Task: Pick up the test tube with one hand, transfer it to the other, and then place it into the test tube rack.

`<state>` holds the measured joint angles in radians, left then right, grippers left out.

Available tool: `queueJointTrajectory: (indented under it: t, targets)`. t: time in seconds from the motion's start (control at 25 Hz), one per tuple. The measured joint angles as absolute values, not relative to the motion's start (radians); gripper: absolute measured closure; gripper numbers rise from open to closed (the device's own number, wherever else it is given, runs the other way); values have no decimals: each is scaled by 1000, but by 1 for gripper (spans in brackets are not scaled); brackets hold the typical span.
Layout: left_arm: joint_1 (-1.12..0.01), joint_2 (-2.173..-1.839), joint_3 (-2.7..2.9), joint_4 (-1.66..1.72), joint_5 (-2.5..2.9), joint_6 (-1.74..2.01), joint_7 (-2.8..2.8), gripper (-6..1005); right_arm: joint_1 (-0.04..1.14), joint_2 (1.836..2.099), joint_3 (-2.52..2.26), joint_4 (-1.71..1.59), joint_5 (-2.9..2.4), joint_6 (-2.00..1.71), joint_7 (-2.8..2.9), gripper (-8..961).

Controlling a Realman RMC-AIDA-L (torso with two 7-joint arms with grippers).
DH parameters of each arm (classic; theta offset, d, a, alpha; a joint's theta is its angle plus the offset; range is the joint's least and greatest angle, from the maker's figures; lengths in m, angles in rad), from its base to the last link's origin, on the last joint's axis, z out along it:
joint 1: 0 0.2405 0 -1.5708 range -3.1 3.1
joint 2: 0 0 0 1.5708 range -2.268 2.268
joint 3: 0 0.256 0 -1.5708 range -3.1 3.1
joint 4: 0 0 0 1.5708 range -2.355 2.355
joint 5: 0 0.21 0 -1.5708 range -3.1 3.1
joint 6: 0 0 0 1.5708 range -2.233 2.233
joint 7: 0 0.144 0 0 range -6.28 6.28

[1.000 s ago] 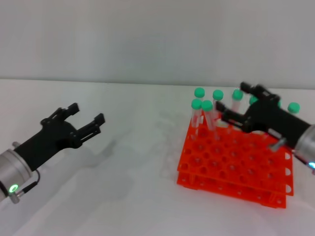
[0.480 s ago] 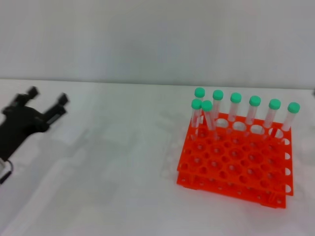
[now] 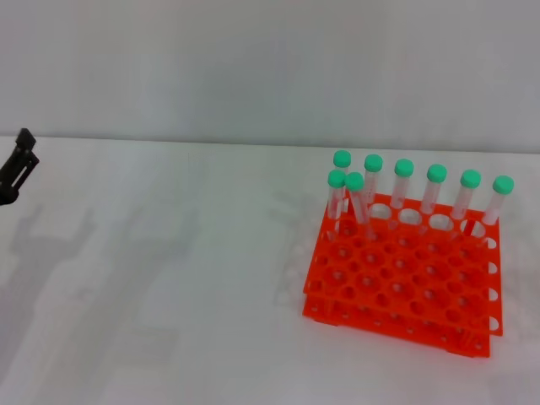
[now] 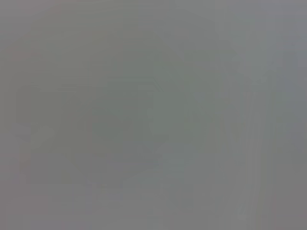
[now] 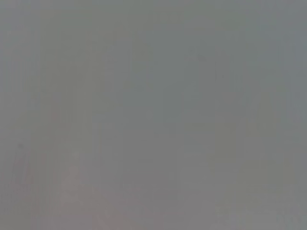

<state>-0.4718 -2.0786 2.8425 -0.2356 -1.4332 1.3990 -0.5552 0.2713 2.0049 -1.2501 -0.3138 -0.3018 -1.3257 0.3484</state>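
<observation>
Orange test tube rack (image 3: pixel 403 283) holds eight green-capped tubes (image 3: pixel 403 181) upright along its far side.

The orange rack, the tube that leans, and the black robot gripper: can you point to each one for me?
test tube rack (image 3: pixel 405 287), head view, on its orange top grid.
leaning test tube (image 3: pixel 355 181), head view, on its green cap.
left gripper (image 3: pixel 18 164), head view, on the black tip at the picture's left edge.

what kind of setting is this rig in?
Likely a lab-style test bench: a bright orange plastic test tube rack holding green-capped clear plastic tubes on a plain white tabletop against a bare wall. The left claw is barely in view.
</observation>
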Motion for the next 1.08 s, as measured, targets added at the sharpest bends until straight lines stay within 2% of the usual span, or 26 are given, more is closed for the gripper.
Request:
queueJointTrajectory:
  t: [0.36,1.08]
  targets:
    - [-469,-2078,2828,-154,-1509,1382,-494,106,294,2006,-1136,-238,-298,-1372,215,94]
    - [-456,-2078,2802,-30,-1499,1365,-348,106,283,2007,-1121,-166,-277,-1469,305,94]
